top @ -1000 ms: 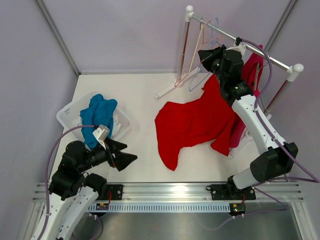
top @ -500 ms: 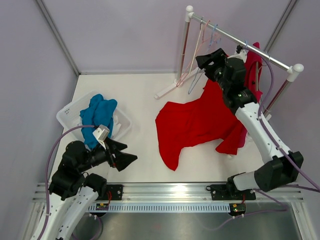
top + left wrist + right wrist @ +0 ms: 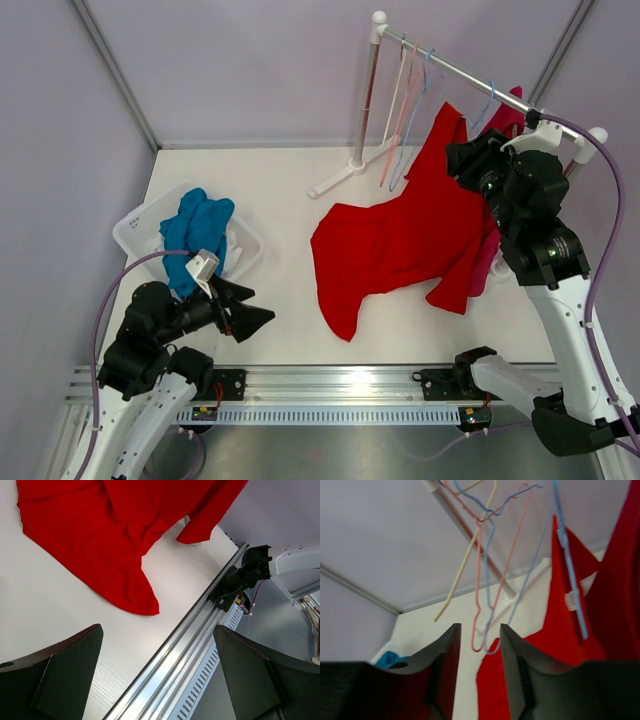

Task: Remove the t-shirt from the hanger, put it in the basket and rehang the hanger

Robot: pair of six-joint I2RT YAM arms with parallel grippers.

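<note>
The red t-shirt [image 3: 400,240] hangs by its top from a blue hanger [image 3: 567,545] on the rack rail [image 3: 470,78]. Its lower part is spread on the white table, and it also shows as a red t-shirt [image 3: 100,530] in the left wrist view. My right gripper [image 3: 462,160] hovers just right of the shirt's raised top. Its jaws stand a little apart in the wrist view, right gripper [image 3: 479,626], with nothing between them. My left gripper [image 3: 262,305] is wide open well above the table's near left, left gripper [image 3: 157,630], and is empty.
Several bare wire hangers [image 3: 405,100] dangle from the rail left of the shirt. A pink garment [image 3: 510,110] hangs behind my right arm. A white bin [image 3: 135,225] holding blue cloth [image 3: 200,230] stands at the left. The metal rail [image 3: 200,645] edges the table's near side.
My right arm has swung from the rail's left part back to the right and nearer. The shirt's top now shows higher, up at the rail. The left arm has not moved.
</note>
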